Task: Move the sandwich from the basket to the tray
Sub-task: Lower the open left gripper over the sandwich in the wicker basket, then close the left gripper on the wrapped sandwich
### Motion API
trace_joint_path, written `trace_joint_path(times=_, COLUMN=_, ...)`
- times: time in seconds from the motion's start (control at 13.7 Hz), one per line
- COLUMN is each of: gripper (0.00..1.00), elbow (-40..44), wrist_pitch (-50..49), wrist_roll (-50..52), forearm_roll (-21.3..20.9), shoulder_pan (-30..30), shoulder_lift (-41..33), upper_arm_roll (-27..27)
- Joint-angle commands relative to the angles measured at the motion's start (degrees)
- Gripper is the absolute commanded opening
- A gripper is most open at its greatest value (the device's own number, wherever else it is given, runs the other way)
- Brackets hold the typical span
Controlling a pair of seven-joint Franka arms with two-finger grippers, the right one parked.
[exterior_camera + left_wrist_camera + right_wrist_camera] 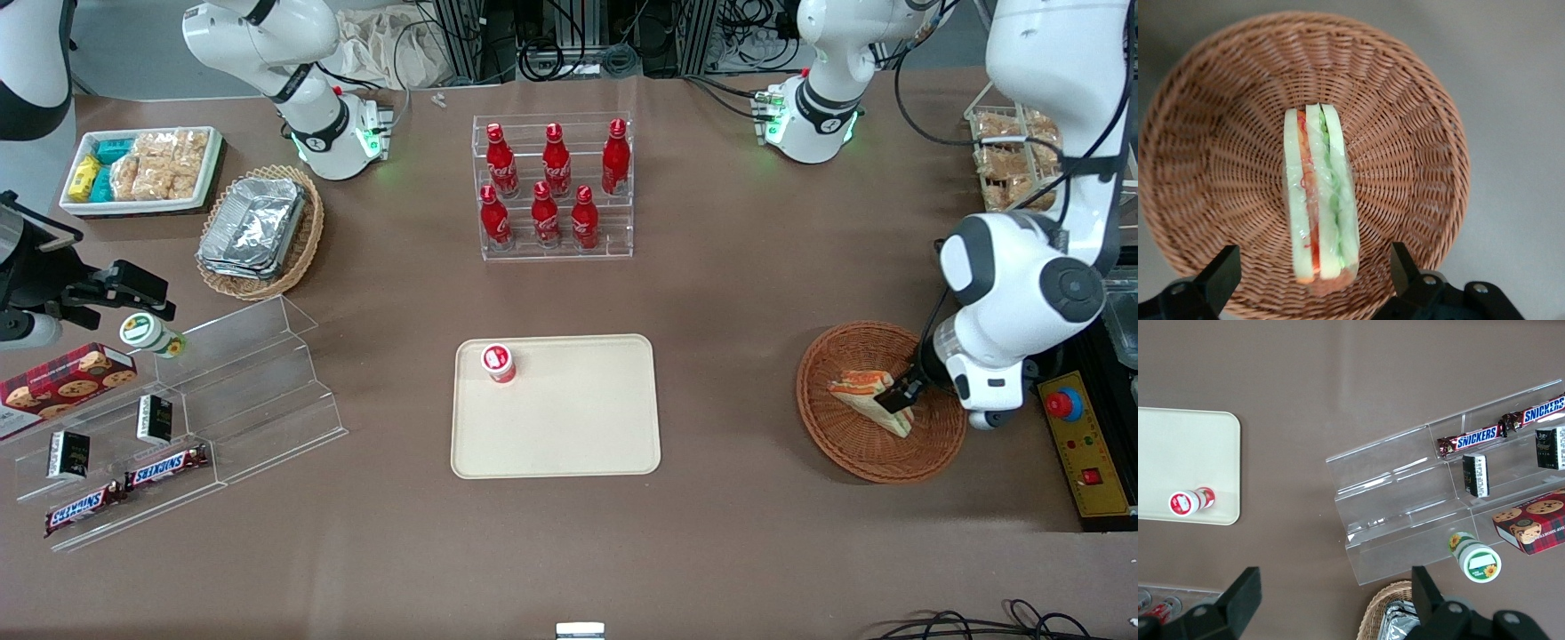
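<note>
The sandwich (pixel 864 396), a white-bread wedge with orange, red and green filling, lies in the reddish-brown wicker basket (pixel 836 449) toward the working arm's end of the table. My left gripper (pixel 900 398) is above the basket at the wide end of the sandwich. In the left wrist view the gripper (pixel 1313 257) is open, one black finger (pixel 1223 267) on each side of the sandwich (pixel 1321 200), with a gap to each; the basket (pixel 1218 167) surrounds it. The cream-beige tray (pixel 569 427) lies at the table's middle.
A small red-and-white cup (pixel 499 363) stands on the tray's corner. A control box with a red button (pixel 1064 404) sits close beside the basket. A bottle rack (pixel 551 191), a clear stepped shelf (pixel 222 400) and a foil-container basket (pixel 258 231) lie elsewhere.
</note>
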State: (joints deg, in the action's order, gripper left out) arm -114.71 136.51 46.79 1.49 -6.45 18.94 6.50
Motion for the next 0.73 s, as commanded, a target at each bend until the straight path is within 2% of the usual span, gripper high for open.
trace_joint_path(times=0.0, gripper=1.0, elbow=-0.07, wrist_pitch=3.66, wrist_roll=7.95, forearm_roll=-1.83, shoulder_pan=0.38, shoulder_lift=1.79, upper_arm_roll=0.0)
trace_joint_path(times=0.22, gripper=0.99, elbow=-0.68, wrist_pitch=4.82, wrist_roll=10.08, forearm_roll=-5.87, shoulder_pan=0.38, shoulder_lift=3.21, upper_arm_roll=0.0)
trace_joint_path(times=0.37, gripper=0.99, elbow=-0.86, wrist_pitch=4.82, wrist_roll=10.08, forearm_roll=-6.93, shoulder_pan=0.29, shoulder_lift=3.74, upper_arm_roll=0.0)
trace_joint_path(times=0.44, gripper=0.95, elbow=-0.86, wrist_pitch=4.91, wrist_roll=10.08, forearm_roll=-7.72, shoulder_pan=0.29, shoulder_lift=4.26, upper_arm_roll=0.0)
trace_joint_path(times=0.59, gripper=0.8, elbow=-0.86, wrist_pitch=4.91, wrist_roll=10.08, forearm_roll=-8.52, shoulder_pan=0.29, shoulder_lift=4.53, upper_arm_roll=0.0)
trace_joint_path(times=0.66, gripper=0.68, elbow=-0.78, wrist_pitch=4.91, wrist_roll=10.08, forearm_roll=-8.52, shoulder_pan=0.29, shoulder_lift=4.53, upper_arm_roll=-0.09)
